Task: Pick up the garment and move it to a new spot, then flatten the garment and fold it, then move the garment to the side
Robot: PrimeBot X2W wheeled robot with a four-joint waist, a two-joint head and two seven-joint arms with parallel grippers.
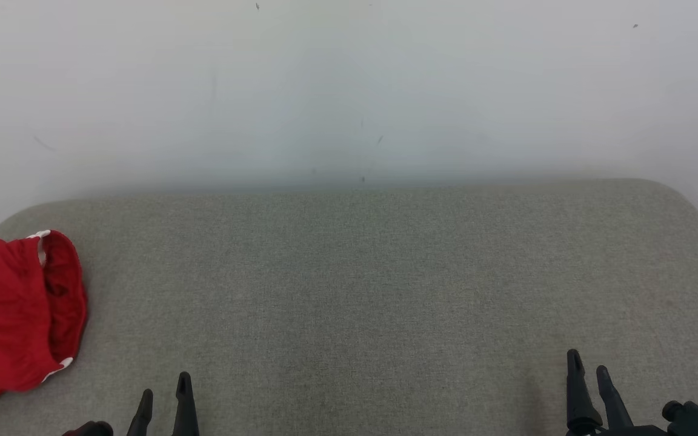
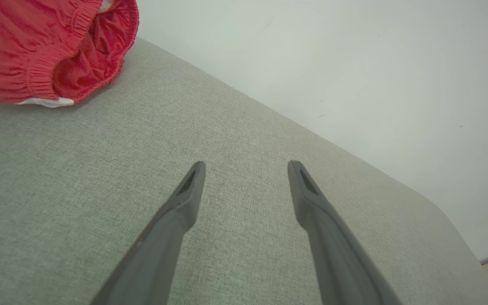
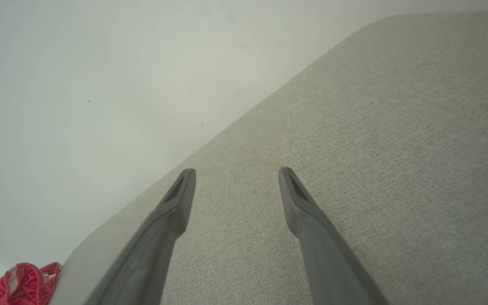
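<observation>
Red garment (image 1: 16, 315) is seen bunched just left of the left gripper (image 1: 165, 386) and well apart from the right gripper (image 1: 588, 362), both spread wide with nothing held, so it could be pushed off the grey cushion (image 1: 349, 290) edge by a careless reach.

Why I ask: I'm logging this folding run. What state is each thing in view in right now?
Red garment: bunched up, elastic waistband gaping, lying unheld at the left end of the grey cushion.
Left end effector: open, empty, above the cushion, apart from the garment.
Right end effector: open, empty, above the cushion's right part.
</observation>
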